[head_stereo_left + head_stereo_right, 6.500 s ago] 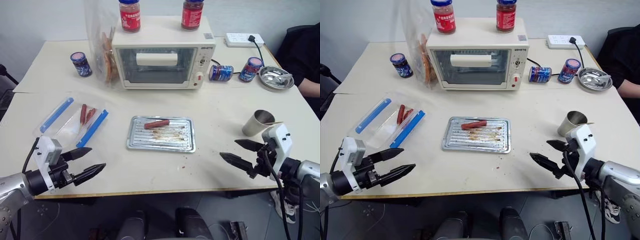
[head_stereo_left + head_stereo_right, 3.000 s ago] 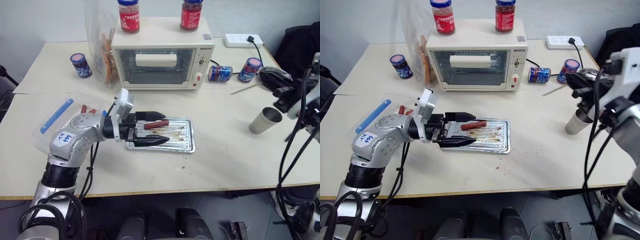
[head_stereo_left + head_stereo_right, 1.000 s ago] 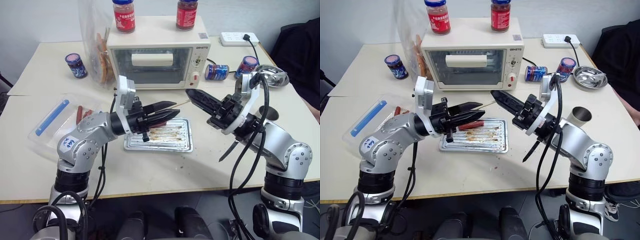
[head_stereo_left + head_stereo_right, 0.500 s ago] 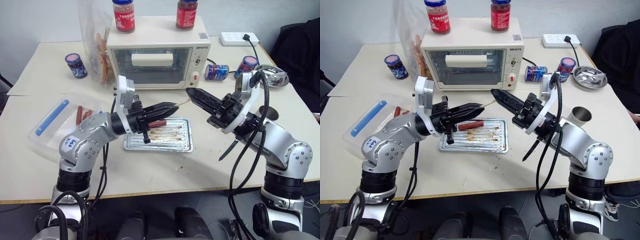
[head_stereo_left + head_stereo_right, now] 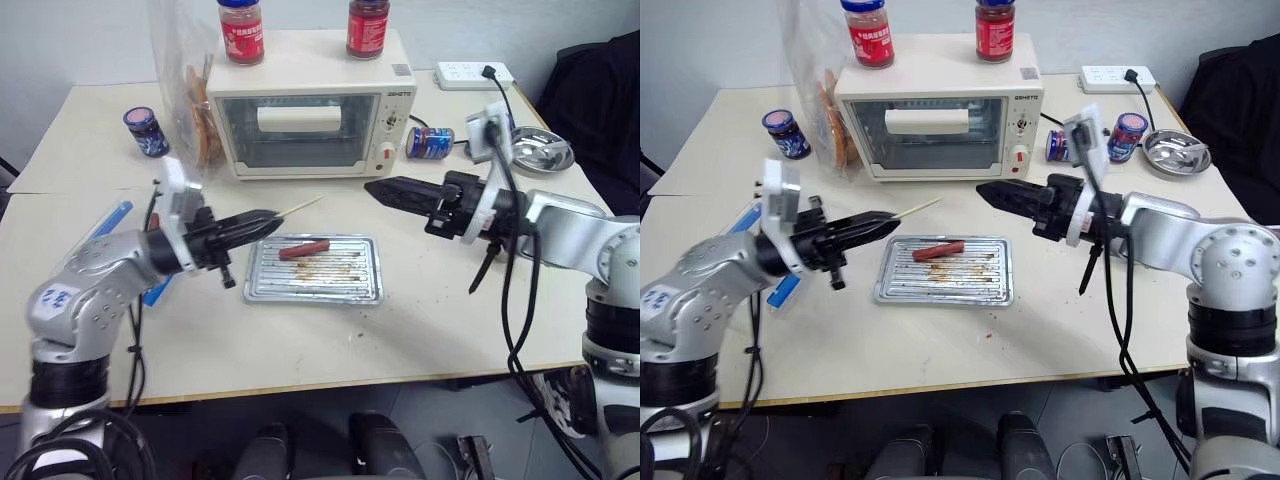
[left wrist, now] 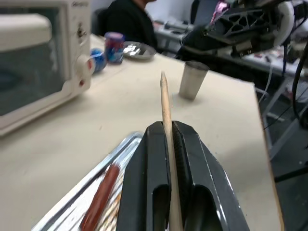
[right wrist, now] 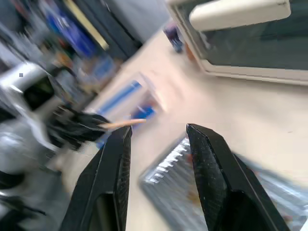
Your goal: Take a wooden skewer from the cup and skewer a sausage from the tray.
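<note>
My left gripper [image 5: 272, 215] is shut on the wooden skewer [image 5: 303, 206], whose pale free end points toward the oven's front right. The wrist view shows the skewer [image 6: 165, 106] clamped between the shut fingers [image 6: 147, 159]. The sausage [image 5: 303, 249] lies on the silver tray [image 5: 345, 290], just right of the left gripper and below it. My right gripper [image 5: 375, 189] hovers above the tray's far right corner, apart from the skewer. Its fingers [image 7: 115, 163] stand open and hold nothing. The cup [image 6: 192, 79] stands upright on the table beyond the skewer's tip.
A toaster oven [image 5: 308, 118] with two red jars on top stands behind the tray. A clear box with blue strips [image 5: 115, 215] lies at the left. Small jars [image 5: 430, 141], a round steel dish [image 5: 540, 152] and a power strip [image 5: 470, 75] sit back right. A person in dark clothes [image 5: 600, 90] sits there.
The right gripper has let go of the skewer and opened, its wrist rolling. The left gripper has pulled away to the left with the skewer clamped in it.
</note>
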You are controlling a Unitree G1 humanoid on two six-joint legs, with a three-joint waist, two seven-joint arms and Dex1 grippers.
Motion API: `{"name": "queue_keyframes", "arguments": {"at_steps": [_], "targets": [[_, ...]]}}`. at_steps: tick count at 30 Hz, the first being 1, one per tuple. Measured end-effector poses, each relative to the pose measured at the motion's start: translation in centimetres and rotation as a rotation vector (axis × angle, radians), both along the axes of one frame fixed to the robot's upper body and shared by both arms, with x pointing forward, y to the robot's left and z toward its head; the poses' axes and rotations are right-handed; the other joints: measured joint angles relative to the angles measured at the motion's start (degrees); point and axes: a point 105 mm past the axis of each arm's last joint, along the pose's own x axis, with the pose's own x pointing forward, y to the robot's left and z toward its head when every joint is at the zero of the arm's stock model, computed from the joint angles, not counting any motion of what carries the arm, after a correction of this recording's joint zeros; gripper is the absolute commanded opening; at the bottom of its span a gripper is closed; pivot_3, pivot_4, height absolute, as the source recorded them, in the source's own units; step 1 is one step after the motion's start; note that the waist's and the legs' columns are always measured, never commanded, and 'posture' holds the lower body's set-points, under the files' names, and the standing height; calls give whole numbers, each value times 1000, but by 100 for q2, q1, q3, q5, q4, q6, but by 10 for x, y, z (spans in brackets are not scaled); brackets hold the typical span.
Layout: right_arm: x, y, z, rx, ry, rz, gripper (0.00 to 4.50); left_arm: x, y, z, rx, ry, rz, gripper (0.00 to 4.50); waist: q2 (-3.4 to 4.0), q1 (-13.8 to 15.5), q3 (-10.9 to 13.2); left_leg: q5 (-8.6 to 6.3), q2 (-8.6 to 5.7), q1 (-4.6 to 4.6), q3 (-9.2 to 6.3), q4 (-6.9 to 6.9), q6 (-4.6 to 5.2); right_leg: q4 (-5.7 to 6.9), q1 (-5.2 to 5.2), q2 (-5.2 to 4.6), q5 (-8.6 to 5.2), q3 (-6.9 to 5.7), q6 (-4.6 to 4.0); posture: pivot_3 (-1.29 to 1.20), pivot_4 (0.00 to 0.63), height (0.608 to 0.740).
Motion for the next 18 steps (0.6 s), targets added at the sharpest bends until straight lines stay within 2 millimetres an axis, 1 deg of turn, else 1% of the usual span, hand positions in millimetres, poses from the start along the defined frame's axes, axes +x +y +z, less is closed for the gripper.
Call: {"name": "queue_keyframes", "arguments": {"at_steps": [2,3,4,6,7,9,11,13,16,18], "targets": [[11,8,-11,-101,-72,22,1886,-6,18,-2,41,8,51,0,0,15,0,0,-4,-2,2,1,0,-3,0,-5,0,1,0,0,150,740],[14,10,-15,-129,-90,30,1886,-8,23,-2,49,10,66,0,0,19,0,-1,-5,-2,2,2,0,-4,0,-6,0,1,0,0,150,740],[21,16,-21,-179,-137,45,2219,-12,34,-4,68,17,99,0,0,21,1,-1,-7,-2,2,2,0,-5,-1,-9,0,1,0,0,150,740],[31,26,-31,-230,-187,70,2613,-15,44,-4,80,20,137,0,0,24,1,-1,-8,-3,0,1,0,-6,-1,-12,0,0,0,0,150,740],[37,34,-37,-263,-218,82,2898,-17,49,-4,83,19,154,0,-1,22,1,-1,-9,-3,0,1,-1,-7,-1,-12,0,-1,0,0,150,740],[46,49,-52,-350,-277,114,2898,-18,51,-2,85,7,172,0,-1,25,1,-2,-10,-3,-1,0,-2,-5,-3,-12,0,-3,0,0,150,740],[53,62,-73,-450,-341,165,2898,-20,51,0,90,-10,185,0,-1,28,1,-2,-12,-4,-3,0,-3,-4,-3,-13,0,-6,0,0,150,740],[58,67,-89,-510,-365,197,2898,-21,48,1,88,-23,185,0,-1,23,1,-3,-16,-7,-3,0,-2,-6,-4,-15,0,-6,0,0,150,740],[69,73,-104,-568,-393,225,2898,-23,39,1,76,-39,178,0,0,4,1,-5,-16,-10,-4,0,-5,-4,-10,-14,0,-9,0,0,150,740],[72,73,-108,-591,-398,236,2898,-24,37,2,74,-44,174,0,0,1,1,-6,-15,-10,-5,0,-7,-4,-12,-12,0,-12,-1,0,150,740]]}}
